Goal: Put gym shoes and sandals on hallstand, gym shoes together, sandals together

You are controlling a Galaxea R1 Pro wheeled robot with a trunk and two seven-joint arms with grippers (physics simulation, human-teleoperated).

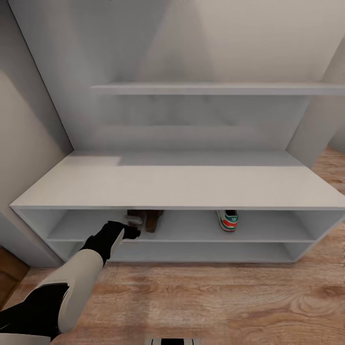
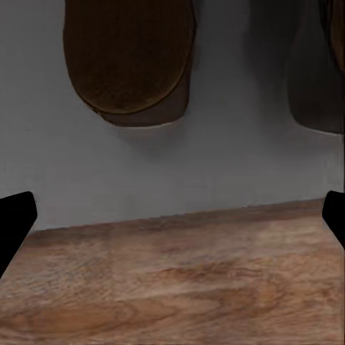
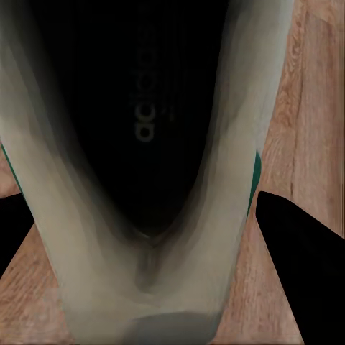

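Sandals (image 2: 129,65) on hallstand (image 1: 182,184) upper shelf near front edge, beyond spread left gripper (image 2: 172,215) fingers, untouched. Gym shoe (image 3: 144,180) clamped between right gripper (image 3: 151,215) fingers.

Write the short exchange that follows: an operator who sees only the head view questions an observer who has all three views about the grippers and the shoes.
Operator: My left gripper is at the shelf, by the sandals. Is it holding anything?
Observer: No. The left wrist view shows its fingers wide apart with nothing between them.
Operator: I see one gym shoe on the shelf. Where is the other?
Observer: The right wrist view shows the other gym shoe in the right gripper, a finger against each side, over the floor.
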